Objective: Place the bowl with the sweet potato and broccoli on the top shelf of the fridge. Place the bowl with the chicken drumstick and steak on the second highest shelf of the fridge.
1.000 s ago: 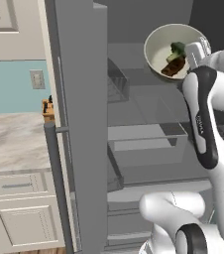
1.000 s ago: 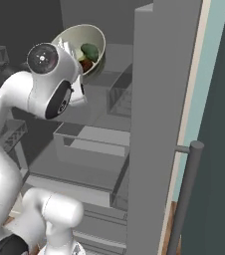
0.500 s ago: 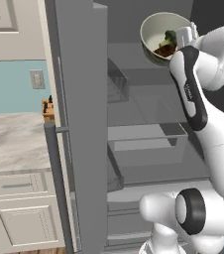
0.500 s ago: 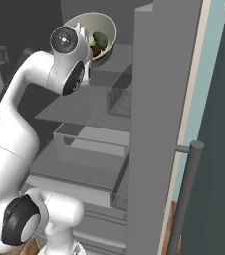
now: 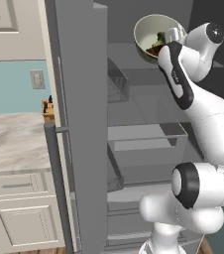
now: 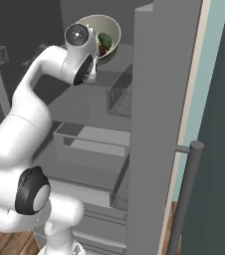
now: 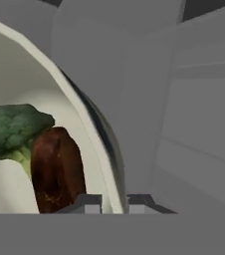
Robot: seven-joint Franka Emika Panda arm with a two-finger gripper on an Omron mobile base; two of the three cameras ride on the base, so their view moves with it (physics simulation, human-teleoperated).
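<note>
Hand view: gripper (image 7: 114, 201) fingers pinched on rim of bowl with sweet potato and broccoli (image 7: 92, 124); broccoli (image 7: 12, 127) at 9 o'clock, sweet potato (image 7: 55, 167) beside it. Left base view: bowl raised high inside fridge (image 5: 79, 99), tilted.

Broccoli (image 7: 12, 127) and sweet potato (image 7: 57, 167) lie touching inside the bowl (image 7: 92, 124).

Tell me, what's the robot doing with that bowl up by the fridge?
Gripper shut on the bowl's rim. Bowl tilted, high at the open fridge's top; broccoli and sweet potato inside. Not on the top shelf yet. Nothing blocking.
</note>
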